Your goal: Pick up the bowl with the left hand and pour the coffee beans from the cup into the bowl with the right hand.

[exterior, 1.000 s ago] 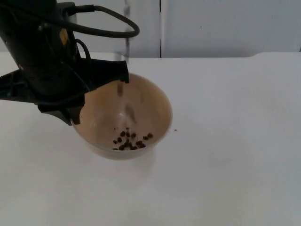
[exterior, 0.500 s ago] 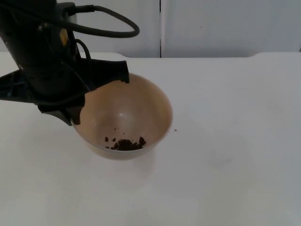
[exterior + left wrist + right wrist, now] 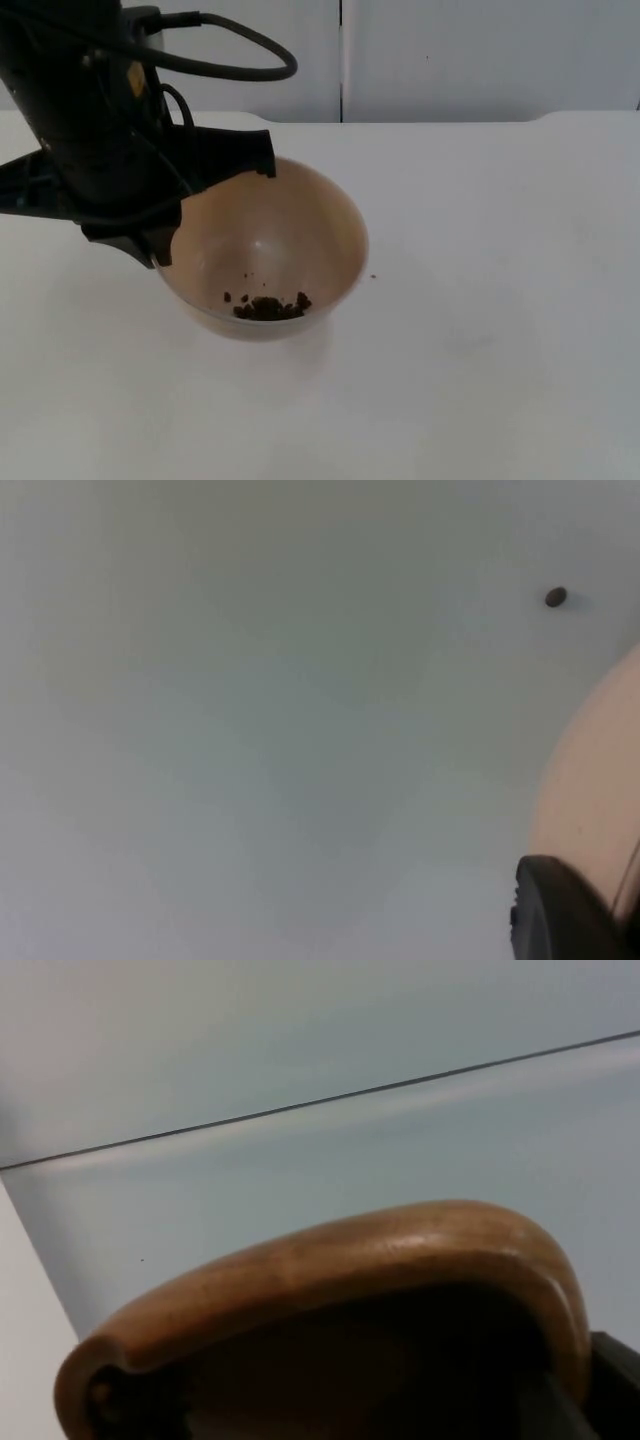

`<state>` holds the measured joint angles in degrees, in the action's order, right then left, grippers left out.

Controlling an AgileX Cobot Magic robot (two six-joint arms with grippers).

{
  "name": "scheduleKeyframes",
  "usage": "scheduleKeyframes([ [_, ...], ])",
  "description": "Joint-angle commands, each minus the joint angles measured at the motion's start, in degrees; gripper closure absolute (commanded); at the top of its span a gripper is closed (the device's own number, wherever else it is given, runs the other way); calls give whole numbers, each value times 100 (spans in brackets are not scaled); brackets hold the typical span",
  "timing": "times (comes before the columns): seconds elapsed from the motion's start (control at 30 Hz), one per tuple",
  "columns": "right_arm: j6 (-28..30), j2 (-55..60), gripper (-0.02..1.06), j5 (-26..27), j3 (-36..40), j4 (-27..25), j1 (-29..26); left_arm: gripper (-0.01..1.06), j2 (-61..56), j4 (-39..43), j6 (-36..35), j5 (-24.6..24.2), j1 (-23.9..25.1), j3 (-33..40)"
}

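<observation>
A tan bowl hangs just over the white table, tilted a little, with a faint shadow under it. A small heap of dark coffee beans lies at its bottom. My left gripper is shut on the bowl's left rim. In the left wrist view the bowl's pale outer wall rises beside a black fingertip. In the right wrist view the brown wooden cup is seen tipped, rim toward the camera, against the grey wall, with a black fingertip at its side.
One stray coffee bean lies on the table just right of the bowl, and the same stray bean is on the white surface in the left wrist view. The grey partition wall closes the table at the back.
A second ago beans were falling into the bowl and lay scattered; they have now gathered in one heap at the bottom. The bowl and left arm have stayed put.
</observation>
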<state>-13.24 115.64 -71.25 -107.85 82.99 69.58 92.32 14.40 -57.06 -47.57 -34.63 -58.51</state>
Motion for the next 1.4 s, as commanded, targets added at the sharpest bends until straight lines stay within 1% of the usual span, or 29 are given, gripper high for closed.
scheduleKeyframes([
  [0.0,10,-78,104,129,27,-111,94,105,-23,-28,-42,33,16,3],
  [0.13,21,-243,104,129,27,-431,82,105,-23,-16,-42,33,16,3],
  [0.17,21,-353,104,129,27,-607,19,105,-23,-16,-42,33,16,3],
  [0.2,21,-353,104,129,27,-607,19,105,-23,-16,-42,33,16,3],
  [0.37,142,-642,104,129,27,-1383,-212,105,-23,-27,-42,33,16,3],
  [0.4,142,-642,104,129,27,-1383,-212,105,-23,-27,-42,33,16,3],
  [0.43,142,-681,104,129,27,-1530,-283,105,-23,-27,-42,33,16,3],
  [0.53,142,-783,104,129,27,-2141,-510,105,-23,-16,-42,20,16,3],
  [0.57,142,-783,104,129,27,-2141,-510,105,-23,-16,-42,20,16,3],
  [0.7,212,-833,104,129,27,-2954,-877,105,-23,8,-42,32,16,3],
  [0.73,212,-833,104,129,27,-2954,-877,105,-23,8,-42,32,16,3],
  [0.8,236,-833,104,129,27,-3494,-1107,105,-23,8,-42,32,16,3],
  [0.87,316,-833,104,129,27,-3875,-1272,105,-23,20,-42,33,16,3],
  [0.9,316,-833,104,129,27,-3875,-1272,105,-23,20,-42,33,16,3],
  [1.03,538,-833,104,129,27,-4557,-1613,105,-23,260,-42,33,16,3],
  [1.07,538,-833,104,129,27,-4557,-1613,105,-23,260,-42,33,16,3],
  [1.2,877,-833,104,129,27,-5495,-2012,105,-23,469,-42,33,16,3],
  [1.23,877,-833,104,129,27,-5495,-2012,105,-23,469,-42,33,16,3],
  [1.3,1025,-833,104,129,27,-6057,-2296,105,-23,480,-42,75,16,3],
  [1.37,1175,-833,104,129,27,-6473,-2501,105,-23,480,-42,102,16,3],
])
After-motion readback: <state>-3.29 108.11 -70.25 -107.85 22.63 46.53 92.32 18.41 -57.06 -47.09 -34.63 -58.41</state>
